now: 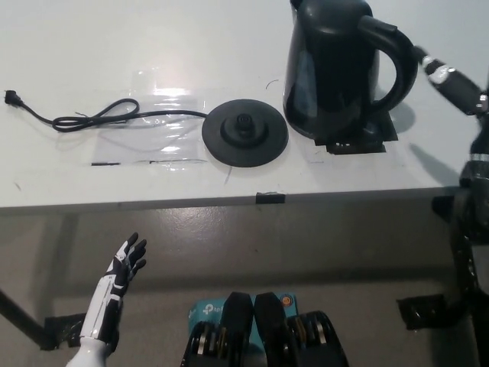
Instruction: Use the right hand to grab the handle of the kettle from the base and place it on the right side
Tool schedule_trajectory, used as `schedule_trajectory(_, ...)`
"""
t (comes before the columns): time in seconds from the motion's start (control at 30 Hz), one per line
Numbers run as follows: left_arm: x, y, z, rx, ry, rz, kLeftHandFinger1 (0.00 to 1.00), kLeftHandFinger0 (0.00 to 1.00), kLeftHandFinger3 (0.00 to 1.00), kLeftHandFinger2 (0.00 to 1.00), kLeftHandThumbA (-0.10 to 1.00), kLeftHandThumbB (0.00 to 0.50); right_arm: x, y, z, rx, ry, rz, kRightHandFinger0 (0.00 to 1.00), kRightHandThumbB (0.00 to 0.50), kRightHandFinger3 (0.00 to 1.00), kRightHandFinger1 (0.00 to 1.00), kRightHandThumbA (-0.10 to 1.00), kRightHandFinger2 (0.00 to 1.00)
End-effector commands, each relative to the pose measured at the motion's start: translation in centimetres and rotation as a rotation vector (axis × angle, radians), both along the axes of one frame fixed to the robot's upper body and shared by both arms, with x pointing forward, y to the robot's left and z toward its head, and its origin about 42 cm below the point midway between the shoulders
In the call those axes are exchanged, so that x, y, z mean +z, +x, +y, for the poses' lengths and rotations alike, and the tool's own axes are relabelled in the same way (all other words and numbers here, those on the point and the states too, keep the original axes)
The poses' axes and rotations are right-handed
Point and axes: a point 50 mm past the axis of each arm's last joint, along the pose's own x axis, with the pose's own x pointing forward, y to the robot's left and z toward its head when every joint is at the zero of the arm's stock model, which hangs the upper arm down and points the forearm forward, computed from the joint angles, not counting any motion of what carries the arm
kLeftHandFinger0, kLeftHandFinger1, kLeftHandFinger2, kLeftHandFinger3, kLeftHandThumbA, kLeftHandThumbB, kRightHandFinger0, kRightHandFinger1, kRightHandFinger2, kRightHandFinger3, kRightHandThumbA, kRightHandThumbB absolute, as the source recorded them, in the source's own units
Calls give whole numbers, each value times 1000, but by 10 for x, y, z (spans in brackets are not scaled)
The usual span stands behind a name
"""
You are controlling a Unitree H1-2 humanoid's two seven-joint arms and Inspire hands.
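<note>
- Lower left of the frame: the white left hand (122, 269) rests below the table edge, fingers spread, holding nothing.
- Mid-frame on the white table (92, 46): the round base (244, 131) (cord (99, 116) trailing left).
- Upper right: the kettle (332, 65) stands upright just right of the base.
- Right edge: the black right hand (451, 76) is clear of the handle (393, 65); whether its fingers are wide or closed, I cannot tell.

One head camera looks steeply down on the table (153, 46) edge and floor (306, 252).
</note>
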Motion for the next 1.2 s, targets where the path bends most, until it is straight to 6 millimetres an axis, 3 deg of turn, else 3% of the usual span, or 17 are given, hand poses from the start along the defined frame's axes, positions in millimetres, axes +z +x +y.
schedule_trajectory(0.0, 21, 9, 6, -6, -9, -108, 1000, 1000, 1000, 1000, 1000, 500, 76, -95, 7, -40, 15, -491, 1000, 462, 1000, 1000, 1000, 1000)
schedule_trajectory(0.1, 25, 14, 6, -10, -3, -116, 1000, 1000, 1000, 1000, 1000, 500, 54, -124, 18, -32, -91, -463, 1000, 426, 1000, 1000, 1000, 1000)
schedule_trajectory(0.17, 27, 18, 5, -14, 4, -114, 1000, 1000, 1000, 1000, 1000, 500, 18, -135, 33, 10, -170, -338, 1000, 417, 1000, 1000, 1000, 1000)
schedule_trajectory(0.23, 27, 20, 4, -21, 6, -117, 1000, 1000, 1000, 1000, 1000, 500, -11, -135, 40, 55, -193, -226, 1000, 470, 1000, 1000, 1000, 1000)
schedule_trajectory(0.3, 27, 20, 3, -27, 9, -124, 1000, 1000, 1000, 1000, 1000, 500, -36, -135, 46, 91, -226, -132, 1000, 451, 1000, 1000, 1000, 1000)
schedule_trajectory(0.37, 28, 22, 1, -34, 2, -132, 1000, 1000, 1000, 1000, 1000, 500, -69, -132, 53, 142, -242, -2, 1000, 482, 1000, 1000, 1000, 1000)
schedule_trajectory(0.4, 28, 23, 0, -36, 0, -135, 1000, 1000, 1000, 1000, 1000, 500, -72, -131, 53, 147, -241, 7, 1000, 418, 1000, 1000, 1000, 1000)
schedule_trajectory(0.43, 29, 26, -1, -34, -1, -145, 1000, 1000, 1000, 1000, 1000, 500, -99, -125, 54, 174, -265, 111, 1000, 431, 1000, 1000, 1000, 1000)
schedule_trajectory(0.47, 29, 26, -1, -36, 0, -146, 1000, 1000, 1000, 1000, 1000, 500, -110, -123, 54, 188, -261, 157, 1000, 430, 1000, 1000, 1000, 1000)
schedule_trajectory(0.53, 31, 27, -2, -46, -5, -150, 1000, 1000, 1000, 1000, 1000, 500, -135, -118, 55, 218, -255, 252, 1000, 375, 1000, 1000, 1000, 1000)
schedule_trajectory(0.73, 33, 33, -2, -65, -2, -164, 1000, 1000, 1000, 1000, 1000, 500, -162, -108, 55, 283, -323, 368, 1000, 321, 1000, 1000, 1000, 1000)
schedule_trajectory(0.97, 28, 27, -2, -65, 11, -147, 1000, 1000, 1000, 1000, 1000, 500, -179, -112, 62, 380, -351, 479, 1000, 373, 1000, 1000, 1000, 1000)
schedule_trajectory(1.17, 13, 11, -3, -76, 32, -107, 1000, 1000, 1000, 1000, 1000, 500, -199, -134, 54, 388, -344, 568, 1000, 387, 1000, 1000, 1000, 1000)
